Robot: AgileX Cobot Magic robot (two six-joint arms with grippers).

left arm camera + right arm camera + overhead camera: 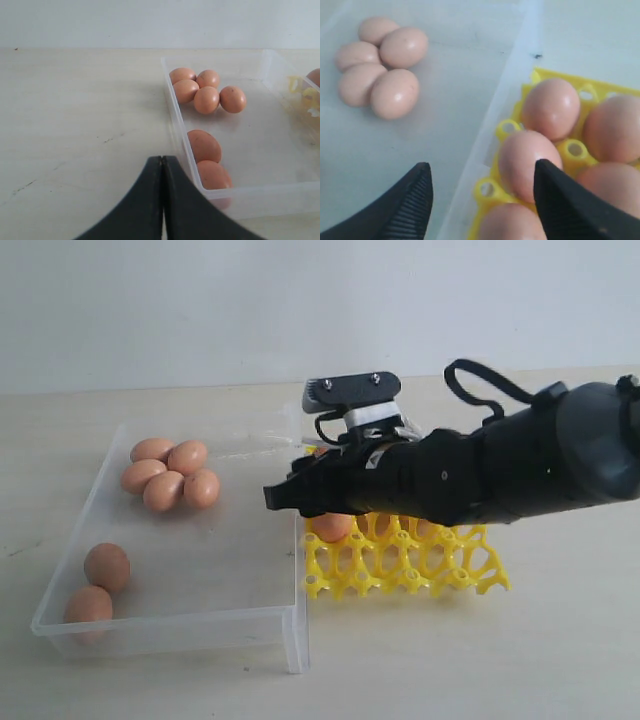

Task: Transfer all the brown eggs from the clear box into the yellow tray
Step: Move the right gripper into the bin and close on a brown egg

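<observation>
Grip: right gripper [482,172] spread wide above yellow tray [400,565] edge, nothing held, egg [527,160] seated in cup below | left gripper [162,162] pinched shut, parked outside clear box [180,625] | seven brown eggs [165,480] left in box, five clustered, two by front wall | middle floor bare for reaching.

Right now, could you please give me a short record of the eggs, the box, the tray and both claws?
box: clear box on the table, beside the yellow tray
eggs in box: seven, a cluster of five and a pair nearer the front wall
eggs in tray: at least five show in the right wrist view; the right arm covers the rest
right claw: open, holding nothing, over the box wall and the tray's edge
left claw: shut, holding nothing, over the table outside the box
</observation>
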